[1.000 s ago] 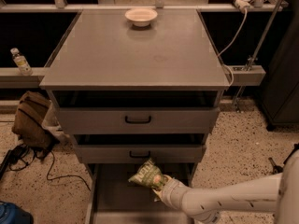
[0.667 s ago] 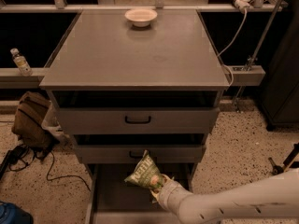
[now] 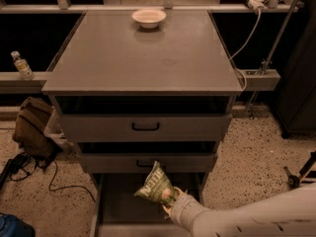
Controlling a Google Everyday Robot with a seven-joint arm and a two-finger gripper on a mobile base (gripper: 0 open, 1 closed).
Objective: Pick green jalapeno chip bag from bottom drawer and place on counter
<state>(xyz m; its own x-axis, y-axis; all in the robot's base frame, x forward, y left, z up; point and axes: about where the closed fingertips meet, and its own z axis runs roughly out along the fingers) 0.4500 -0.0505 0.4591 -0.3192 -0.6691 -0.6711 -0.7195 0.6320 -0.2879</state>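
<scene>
The pale arm [image 3: 247, 220] enters lower right, claw [image 3: 172, 204] low-centre, clamped on green jalapeno chip bag [image 3: 156, 186].

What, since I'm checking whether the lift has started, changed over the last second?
The gripper, holding the green jalapeno chip bag throughout, tipped it from lying flattish to nearly upright above the bottom drawer, its top corner now reaching the middle drawer front. The counter, white bowl and top drawer stayed put.

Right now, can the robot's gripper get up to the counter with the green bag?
Probably yes: the gripper holds the green jalapeno chip bag above the bottom drawer, and the counter is bare except the far bowl.
</scene>
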